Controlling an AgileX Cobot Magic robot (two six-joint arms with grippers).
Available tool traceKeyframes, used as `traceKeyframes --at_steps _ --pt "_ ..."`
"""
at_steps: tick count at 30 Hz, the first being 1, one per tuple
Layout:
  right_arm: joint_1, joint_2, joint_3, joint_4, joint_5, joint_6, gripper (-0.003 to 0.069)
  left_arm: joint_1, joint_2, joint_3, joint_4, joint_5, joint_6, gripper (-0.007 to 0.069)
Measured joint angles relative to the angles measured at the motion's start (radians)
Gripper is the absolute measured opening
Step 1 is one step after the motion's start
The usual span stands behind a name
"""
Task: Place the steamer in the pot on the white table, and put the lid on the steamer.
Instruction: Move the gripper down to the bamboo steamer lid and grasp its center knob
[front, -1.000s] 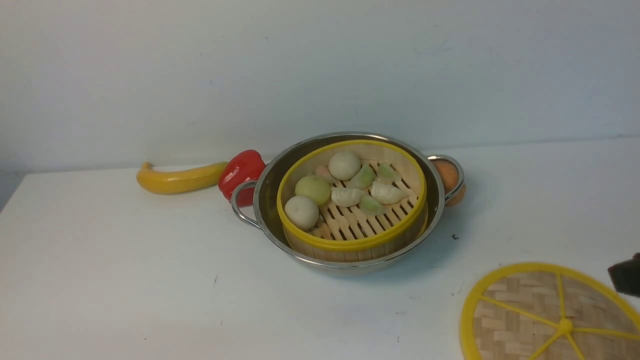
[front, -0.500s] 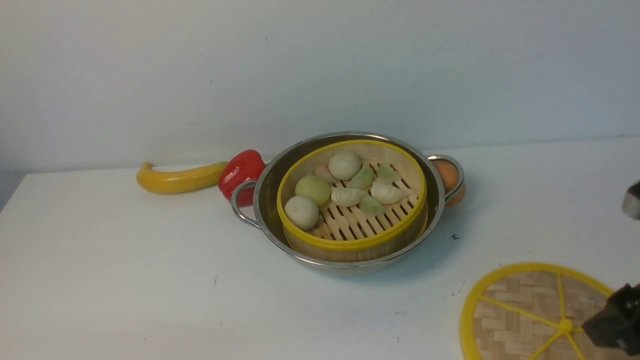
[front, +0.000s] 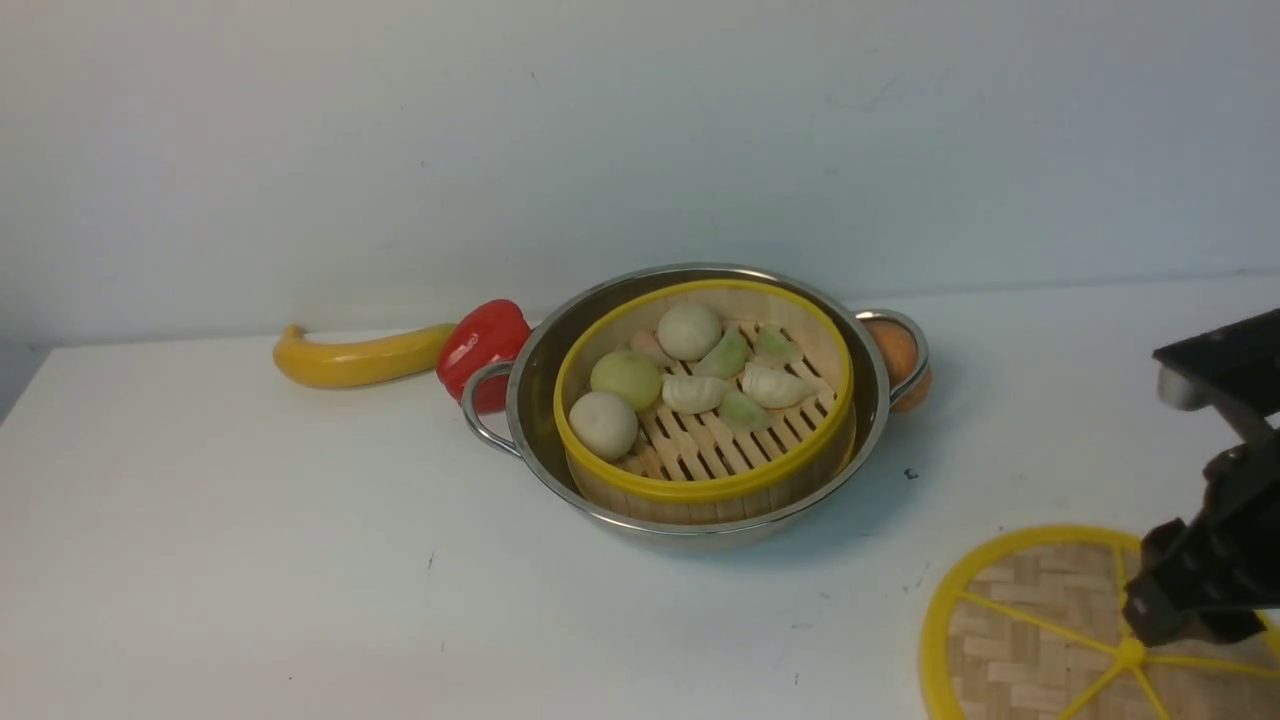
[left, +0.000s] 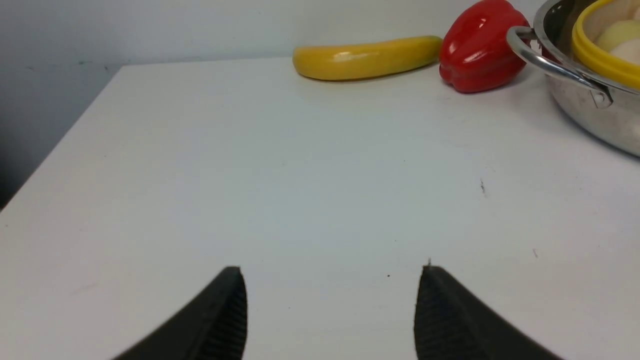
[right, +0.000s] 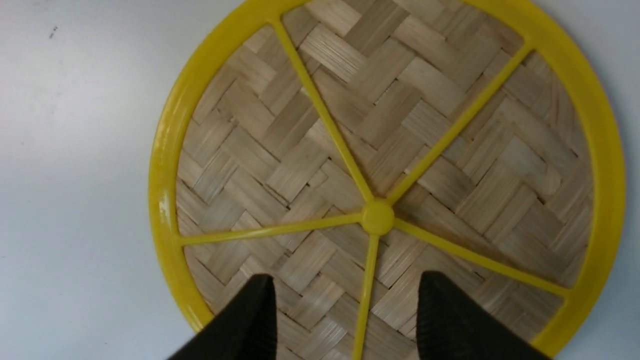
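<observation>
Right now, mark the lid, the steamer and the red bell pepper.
lid (right: 377, 217): right wrist view, on its yellow centre knob.
steamer (front: 700, 489): front view, on the near part of its yellow rim.
red bell pepper (left: 477, 50): left wrist view, on its glossy side.

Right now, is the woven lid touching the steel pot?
Apart. The front view shows a strip of bare white table between the lid and the pot.

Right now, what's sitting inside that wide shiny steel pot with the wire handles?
A round bamboo steamer with a yellow rim, holding pale toy buns and dumplings on its slatted floor. The steamer covers the bottom of the pot, so anything beneath it is hidden.
</observation>
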Motion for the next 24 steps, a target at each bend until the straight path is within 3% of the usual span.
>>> traceKeyframes --at_steps 24 --pt "0.0 0.187 -0.015 -0.014 -0.066 0.0 0.0366 0.0 0.0 0.0 0.0 0.0 0.007 0.0419"
